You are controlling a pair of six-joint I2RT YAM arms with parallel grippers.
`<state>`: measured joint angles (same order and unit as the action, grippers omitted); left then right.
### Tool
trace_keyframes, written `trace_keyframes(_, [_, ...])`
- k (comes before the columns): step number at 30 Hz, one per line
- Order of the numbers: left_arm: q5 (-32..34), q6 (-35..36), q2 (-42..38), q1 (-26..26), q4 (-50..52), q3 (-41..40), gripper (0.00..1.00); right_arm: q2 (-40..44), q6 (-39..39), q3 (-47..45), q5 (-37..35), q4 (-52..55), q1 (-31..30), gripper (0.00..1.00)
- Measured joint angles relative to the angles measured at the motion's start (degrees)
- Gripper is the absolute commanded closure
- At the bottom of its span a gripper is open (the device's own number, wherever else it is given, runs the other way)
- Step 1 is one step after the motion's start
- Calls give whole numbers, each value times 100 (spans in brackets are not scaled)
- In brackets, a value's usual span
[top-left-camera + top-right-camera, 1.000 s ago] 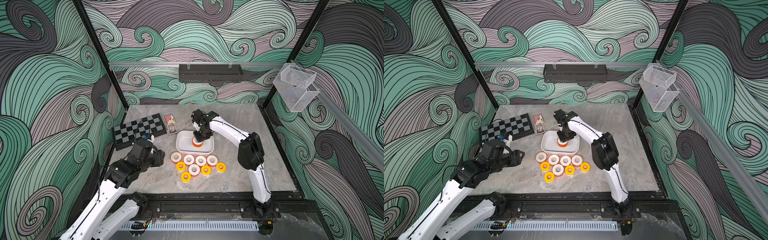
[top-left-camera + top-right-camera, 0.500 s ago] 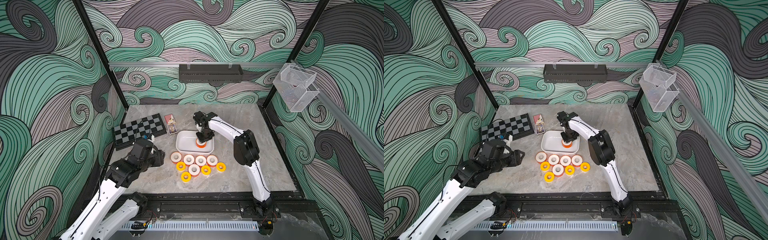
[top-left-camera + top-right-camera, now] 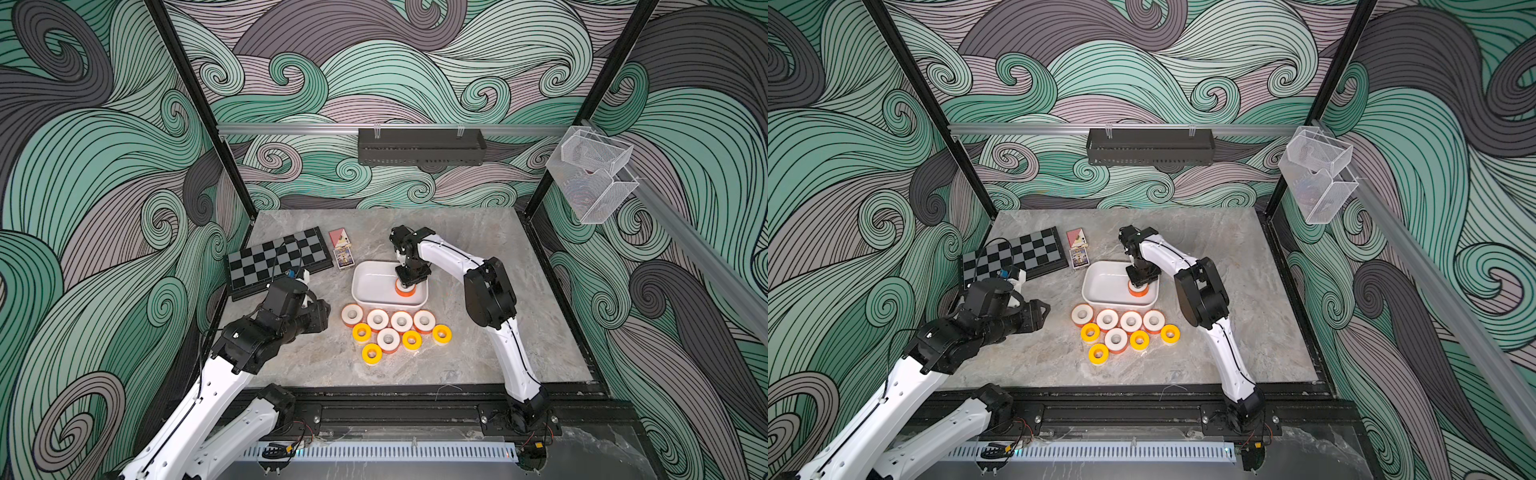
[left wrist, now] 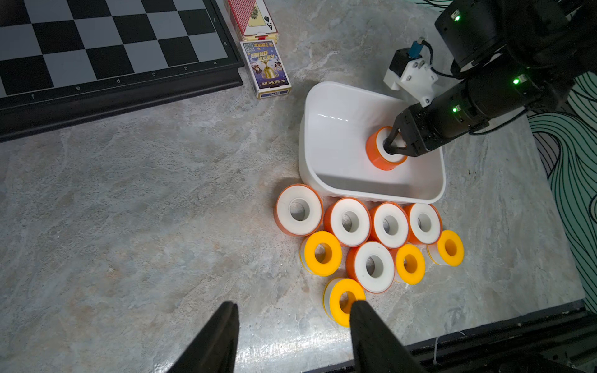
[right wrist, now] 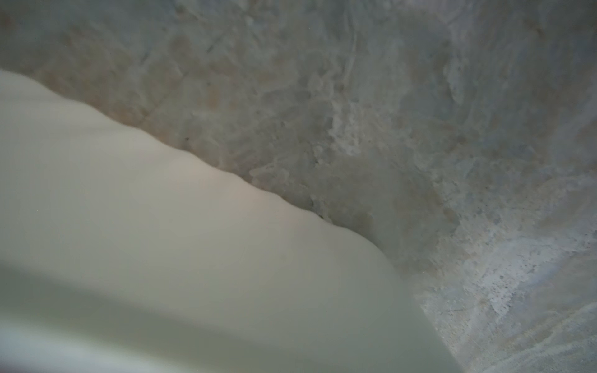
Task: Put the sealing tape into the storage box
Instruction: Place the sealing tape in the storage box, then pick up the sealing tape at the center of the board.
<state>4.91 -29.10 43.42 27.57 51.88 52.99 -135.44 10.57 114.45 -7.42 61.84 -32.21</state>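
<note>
1. Two black fingertips of the right gripper (image 4: 388, 149) stand narrow, dipped into the centre hole of one ring-shaped sealing tape roll (image 4: 374, 158) with a white face and an orange side. We cannot tell whether they grip it.
2. That roll sits flat inside the shallow, glossy white plastic storage box (image 4: 336, 129) with rounded corners, toward the end nearer the right arm.
3. Just beside the box's near wall, on the grey marbled tabletop (image 4: 161, 193), we count nine rings lying flat and packed close: five white-faced rolls (image 4: 284, 210) with orange sides and four smaller yellow rolls (image 4: 310, 253).
4. Off to the cluster's left, the left gripper (image 4: 292, 305) hovers with its jaws wide and empty.
5. Beyond lie a black-and-grey chessboard (image 4: 97, 42) and two printed card boxes (image 4: 266, 64).
</note>
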Motion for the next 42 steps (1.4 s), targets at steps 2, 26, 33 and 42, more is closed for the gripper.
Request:
trace_keyframes(2, [-2, 0, -2, 0, 0, 0, 39, 0, -20, -26, 0, -22, 0, 61])
trace_keyframes(26, [57, -66, 501, 0, 2, 0, 41, 1434, -101, -699, 125, -111, 7, 56])
trace_keyframes(33, [9, -494, 1364, 0, -188, -107, 42, 2975, -9, -1956, 199, -463, 4, 56])
trace_keyframes(42, [-2, -704, 2839, 0, -844, -439, 44, 5777, 256, -4979, 190, -1432, 9, 56])
